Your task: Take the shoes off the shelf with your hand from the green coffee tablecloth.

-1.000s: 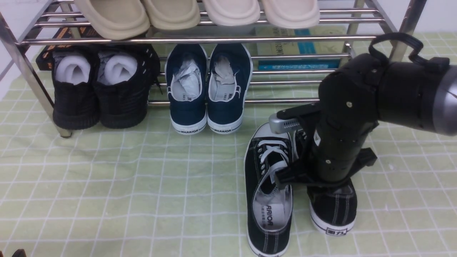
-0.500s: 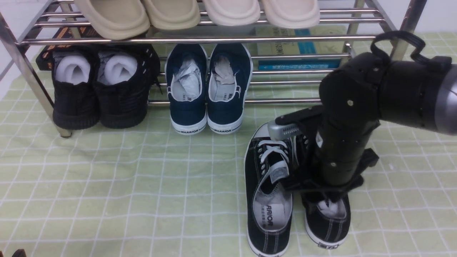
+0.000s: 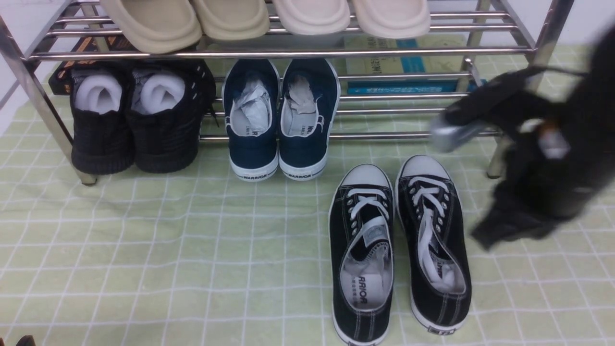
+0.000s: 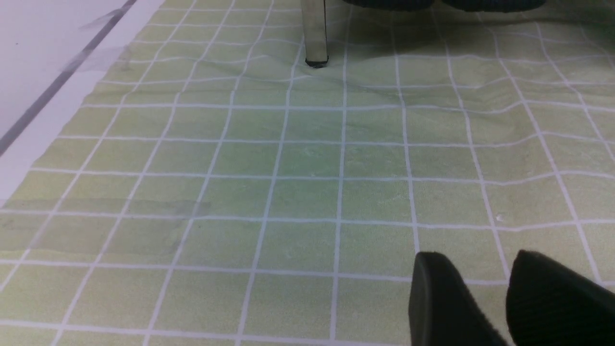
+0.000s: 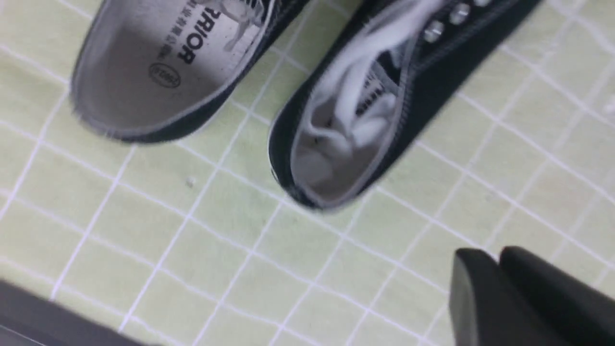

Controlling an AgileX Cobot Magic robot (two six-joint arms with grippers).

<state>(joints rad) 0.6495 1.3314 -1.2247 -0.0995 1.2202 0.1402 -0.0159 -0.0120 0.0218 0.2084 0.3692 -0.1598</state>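
Since the earlier frame the right gripper (image 5: pixel 490 257) has left the sneakers (image 3: pixel 411 250) and swung up and away, blurred. At the left, the left gripper (image 4: pixel 480 262) hovers low over the tablecloth (image 3: pixel 192 250), slightly open and empty. Both sneakers lie side by side on the cloth, just in front of the shelf (image 3: pixel 269 53). The right gripper looks closed on nothing. Placing seems finished; the next move probably calls only for retreating clear.

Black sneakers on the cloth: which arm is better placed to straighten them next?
Right, probably. The right gripper hangs just beside the sneakers; the left gripper faces only cloth and a rack leg.
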